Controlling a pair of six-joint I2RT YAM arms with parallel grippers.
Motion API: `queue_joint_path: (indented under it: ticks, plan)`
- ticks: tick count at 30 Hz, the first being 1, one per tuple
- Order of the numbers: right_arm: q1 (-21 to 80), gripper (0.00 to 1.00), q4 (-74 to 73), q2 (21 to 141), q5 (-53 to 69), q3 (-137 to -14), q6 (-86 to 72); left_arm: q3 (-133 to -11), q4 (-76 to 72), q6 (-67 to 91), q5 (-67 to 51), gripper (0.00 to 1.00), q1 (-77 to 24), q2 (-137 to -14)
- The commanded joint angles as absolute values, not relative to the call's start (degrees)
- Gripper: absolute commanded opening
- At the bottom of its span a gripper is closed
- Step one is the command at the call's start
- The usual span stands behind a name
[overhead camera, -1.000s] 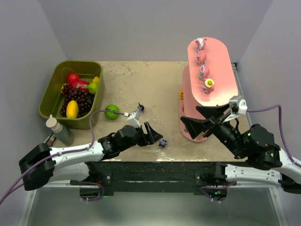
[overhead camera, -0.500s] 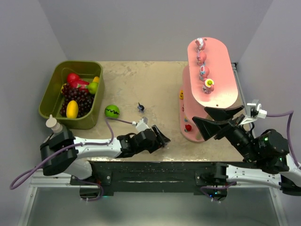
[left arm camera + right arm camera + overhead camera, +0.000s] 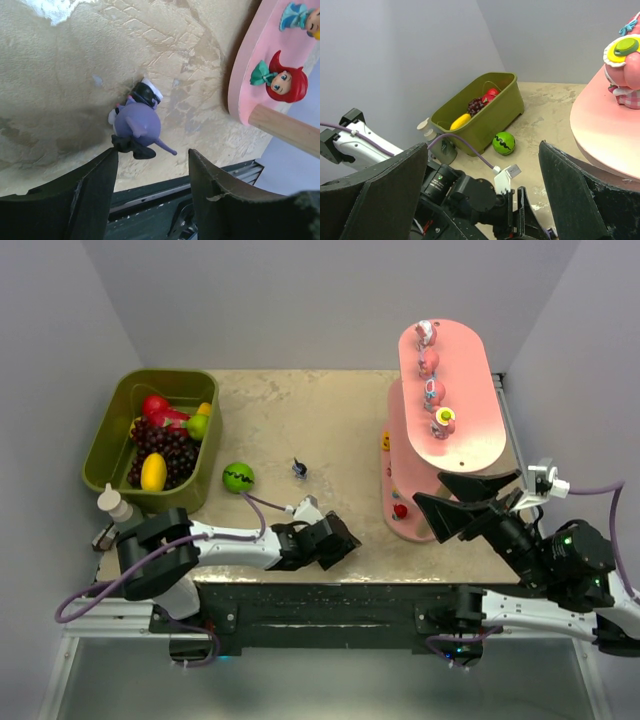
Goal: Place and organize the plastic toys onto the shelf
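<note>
From above, the left gripper hides the purple figurine. Right of the right gripper, a pink figurine is cropped.

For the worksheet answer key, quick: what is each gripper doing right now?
Left gripper: open, one finger on each side of the purple figurine, not yet clamped.
Right gripper: open wide, holding nothing.

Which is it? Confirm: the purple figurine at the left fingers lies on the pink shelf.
Wrong: the purple figurine at the left fingers lies on the table, beside the pink shelf, not on it. The left wrist view shows it.
</note>
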State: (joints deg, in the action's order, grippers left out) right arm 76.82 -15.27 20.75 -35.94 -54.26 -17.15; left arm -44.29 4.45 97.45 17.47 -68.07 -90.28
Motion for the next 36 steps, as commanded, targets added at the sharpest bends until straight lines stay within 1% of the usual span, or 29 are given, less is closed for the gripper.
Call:
queue_joint_path:
  ticks: [1, 6, 12, 15, 21, 27, 32, 36]
  plan:
    - [76.99, 0.95, -13.62, 17.67, -36.74, -54.23, -17.84, -47.37, 5.80, 100.37, 19.95, 0.61, -68.47, -92.63]
    - [76.99, 0.95, -14.33, 16.79, -36.74, -54.58, -17.84, -48.16, 5.89, 100.55, 20.83, 0.56, -68.47, -93.60]
    - [76.99, 0.95, -14.94, 17.49, -36.30, -55.19, -17.23, -48.43, 6.41, 99.41, 22.41, 0.47, -68.20, -93.34]
    - [76.99, 0.95, -14.94, 17.93, -36.21, -55.55, -17.05, -49.48, 6.85, 96.69, 22.94, 0.38, -68.20, -93.43]
    - [76.99, 0.95, -14.24, 18.81, -36.04, -55.98, -16.79, -51.06, 7.12, 89.66, 21.89, 0.29, -67.85, -93.69]
    - [76.99, 0.94, -14.15, 19.42, -36.30, -56.16, -16.79, -51.77, 7.65, 81.75, 21.27, 0.26, -66.71, -92.90]
    - [77.08, 0.94, -13.97, 19.86, -36.47, -56.16, -16.87, -52.64, 8.17, 75.94, 19.08, 0.26, -65.48, -91.23]
    - [76.99, 0.94, -13.80, 20.30, -36.74, -56.34, -16.70, -54.66, 10.54, 72.43, 18.20, 0.27, -64.43, -87.64]
